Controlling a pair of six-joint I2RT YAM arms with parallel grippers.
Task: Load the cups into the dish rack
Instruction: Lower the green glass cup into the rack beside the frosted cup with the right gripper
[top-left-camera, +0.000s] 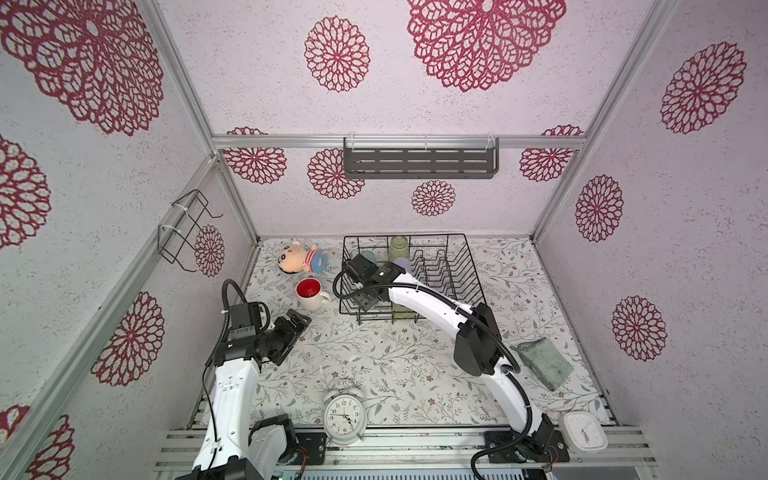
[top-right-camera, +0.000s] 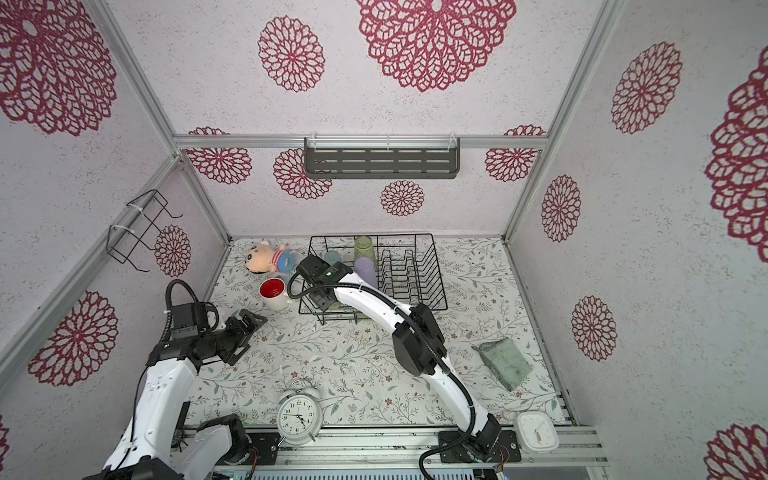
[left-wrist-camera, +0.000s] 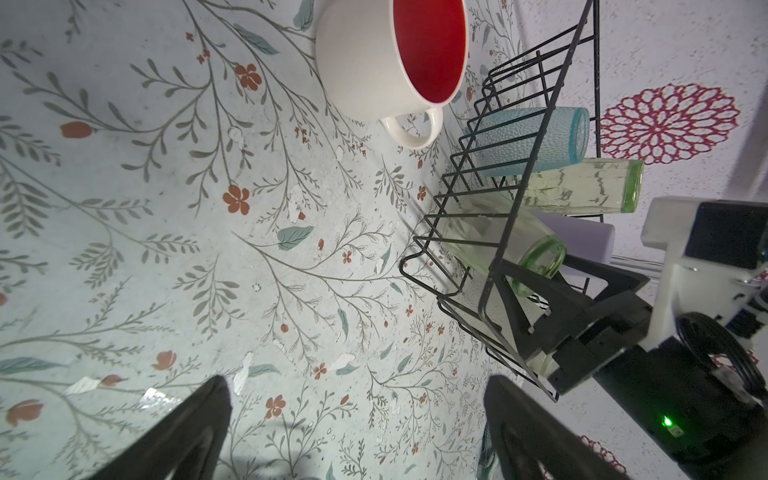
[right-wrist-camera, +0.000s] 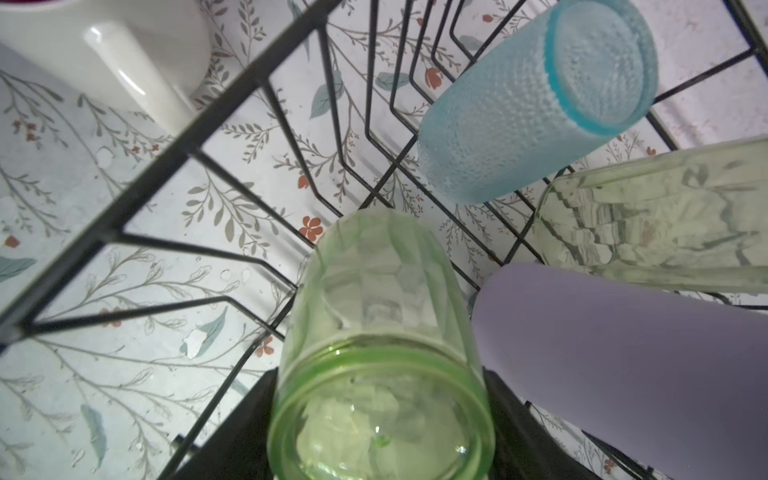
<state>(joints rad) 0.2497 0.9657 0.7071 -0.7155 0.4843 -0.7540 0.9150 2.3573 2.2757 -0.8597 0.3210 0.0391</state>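
In both top views the right arm's wrist covers the right gripper (right-wrist-camera: 380, 432) and most of what it holds. The grasp reads only from the wrist cameras. There, black fingers (right-wrist-camera: 245, 432) press on either side of a green tumbler (right-wrist-camera: 374, 316), gripping it inside the dish rack (top-left-camera: 440, 270), in its near-left part.

The tumbler's long axis runs roughly upright, with its thick-ringed end toward the right wrist camera. Whether that end is mouth or base cannot be told.

Beside it stand the light-blue cup (right-wrist-camera: 532, 104), a second green tumbler (right-wrist-camera: 665, 216) cut off at the frame edge, and the lilac tumbler (right-wrist-camera: 623, 353), all roughly upright too. A top view shows the lilac tumbler (top-right-camera: 365, 268) more fully than its twin does. A pale green patch (top-left-camera: 401, 311) under the arm at the rack's near edge is too hidden to identify.

The mug (top-left-camera: 311, 293) stands mouth-up on the table (top-left-camera: 374, 361), just left of the rack, with its handle toward it. The left gripper (top-left-camera: 300, 318) hovers near the mug, jaws wide apart and empty.
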